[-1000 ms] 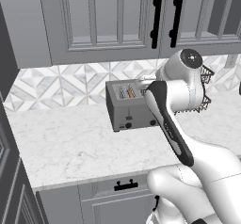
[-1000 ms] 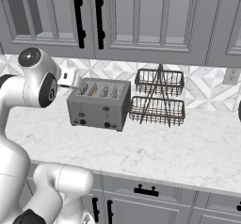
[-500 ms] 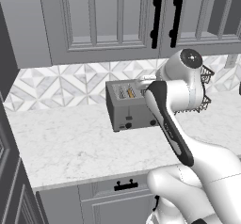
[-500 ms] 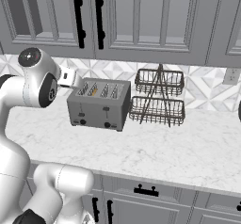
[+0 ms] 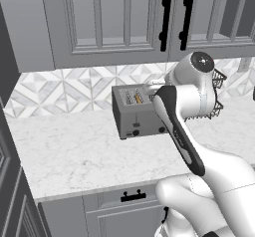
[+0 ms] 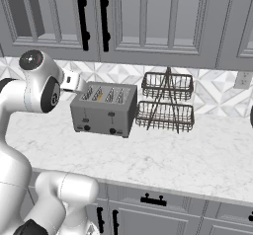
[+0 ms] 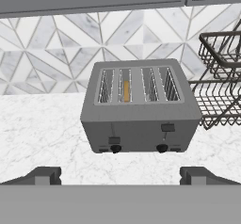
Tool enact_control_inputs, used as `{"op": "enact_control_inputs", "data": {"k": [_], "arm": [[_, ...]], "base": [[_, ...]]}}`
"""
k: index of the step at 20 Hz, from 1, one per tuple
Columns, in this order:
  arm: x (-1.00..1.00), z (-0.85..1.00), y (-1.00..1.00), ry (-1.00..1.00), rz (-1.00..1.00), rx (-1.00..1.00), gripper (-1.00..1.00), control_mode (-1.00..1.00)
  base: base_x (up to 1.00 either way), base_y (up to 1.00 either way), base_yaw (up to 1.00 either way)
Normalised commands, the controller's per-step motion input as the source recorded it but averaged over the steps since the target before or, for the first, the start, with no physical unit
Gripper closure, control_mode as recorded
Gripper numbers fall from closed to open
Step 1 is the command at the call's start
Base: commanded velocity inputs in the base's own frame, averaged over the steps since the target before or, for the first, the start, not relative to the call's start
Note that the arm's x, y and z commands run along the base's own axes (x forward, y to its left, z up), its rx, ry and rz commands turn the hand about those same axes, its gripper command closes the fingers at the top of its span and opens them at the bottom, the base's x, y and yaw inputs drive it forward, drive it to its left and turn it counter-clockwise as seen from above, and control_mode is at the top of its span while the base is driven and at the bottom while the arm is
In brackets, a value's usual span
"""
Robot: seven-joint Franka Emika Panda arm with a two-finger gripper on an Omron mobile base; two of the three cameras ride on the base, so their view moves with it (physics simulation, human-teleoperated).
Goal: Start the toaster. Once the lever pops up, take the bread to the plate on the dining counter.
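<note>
Sitting edge-up in the 2nd slot of the boxy grey metal toaster [image 7: 140, 106] on the marble worktop, thin golden-brown bread slice [image 7: 126, 91] looks light, stiff, crumbly, so pinch its top edge w/ the gripper [image 7: 120, 175], fingers spread wide.

Grey toaster [image 7: 140, 120], golden-brown bread [image 7: 126, 91], white grey-veined marble worktop [image 7: 42, 124].

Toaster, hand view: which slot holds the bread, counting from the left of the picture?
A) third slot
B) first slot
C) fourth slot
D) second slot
D. In the hand view the golden edge of the bread sits down inside the second slot from the left of the toaster; the other three slots look dark and empty.
</note>
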Motion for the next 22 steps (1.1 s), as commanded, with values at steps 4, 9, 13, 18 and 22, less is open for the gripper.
{"op": "enact_control_inputs", "data": {"k": [4,9,13,18,22], "arm": [[0.00,0.00,0.00,0.00,0.00,0.00,-1.00,-1.00],[0.00,0.00,0.00,0.00,0.00,0.00,-1.00,-1.00],[0.00,0.00,0.00,0.00,0.00,0.00,-1.00,-1.00],[0.00,0.00,0.00,0.00,0.00,0.00,-1.00,-1.00],[0.00,0.00,0.00,0.00,0.00,0.00,-1.00,-1.00]], "base": [[0.00,0.00,0.00],[0.00,0.00,0.00],[0.00,0.00,0.00],[0.00,0.00,0.00],[0.00,0.00,0.00]]}}
